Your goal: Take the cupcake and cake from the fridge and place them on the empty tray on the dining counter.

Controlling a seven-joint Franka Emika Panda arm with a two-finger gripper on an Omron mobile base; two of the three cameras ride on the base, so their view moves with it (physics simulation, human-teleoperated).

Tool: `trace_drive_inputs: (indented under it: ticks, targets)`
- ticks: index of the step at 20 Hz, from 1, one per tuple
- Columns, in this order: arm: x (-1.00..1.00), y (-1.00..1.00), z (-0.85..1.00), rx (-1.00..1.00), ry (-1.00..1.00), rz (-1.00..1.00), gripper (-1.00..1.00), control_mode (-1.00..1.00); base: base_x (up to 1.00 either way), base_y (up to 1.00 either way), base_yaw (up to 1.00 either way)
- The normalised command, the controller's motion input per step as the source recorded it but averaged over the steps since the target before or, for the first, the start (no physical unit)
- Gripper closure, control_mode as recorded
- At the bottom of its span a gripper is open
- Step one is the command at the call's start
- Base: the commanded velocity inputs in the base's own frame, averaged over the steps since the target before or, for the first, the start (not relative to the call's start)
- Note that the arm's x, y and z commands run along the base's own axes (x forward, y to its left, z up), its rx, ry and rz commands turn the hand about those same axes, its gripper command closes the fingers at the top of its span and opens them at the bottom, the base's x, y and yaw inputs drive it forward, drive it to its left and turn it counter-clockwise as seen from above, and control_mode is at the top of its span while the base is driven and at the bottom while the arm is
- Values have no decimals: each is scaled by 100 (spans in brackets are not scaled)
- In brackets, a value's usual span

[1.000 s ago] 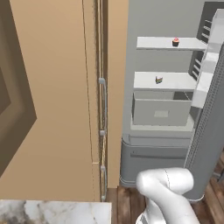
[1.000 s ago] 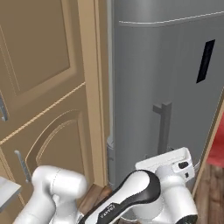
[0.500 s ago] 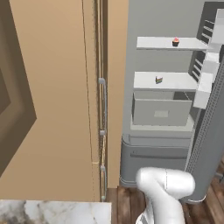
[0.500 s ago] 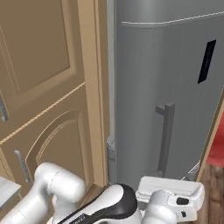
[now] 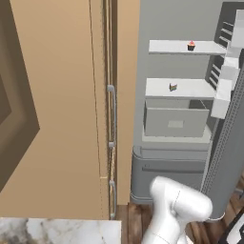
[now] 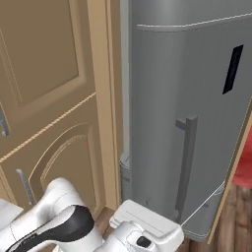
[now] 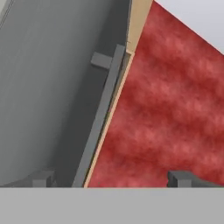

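The claw is seen in the hand view with its two tips wide apart and nothing between them, close to the grey door handle and a red wall. The fridge is seen open in the left base view. The cupcake is placed on the upper white shelf. The cake is placed on the shelf below, above a closed grey drawer.
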Motion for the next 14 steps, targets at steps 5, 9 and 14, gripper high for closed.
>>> trace_drive_inputs:
  ticks: [5,9,14]
  targets:
    - [-5,86,77,-3,-3,2,-100,-100,0,0,0]
    - [-26,64,40,-4,-5,19,-100,-100,0,0,0]
    - [-16,79,6,-9,-6,28,-100,-100,0,0,0]
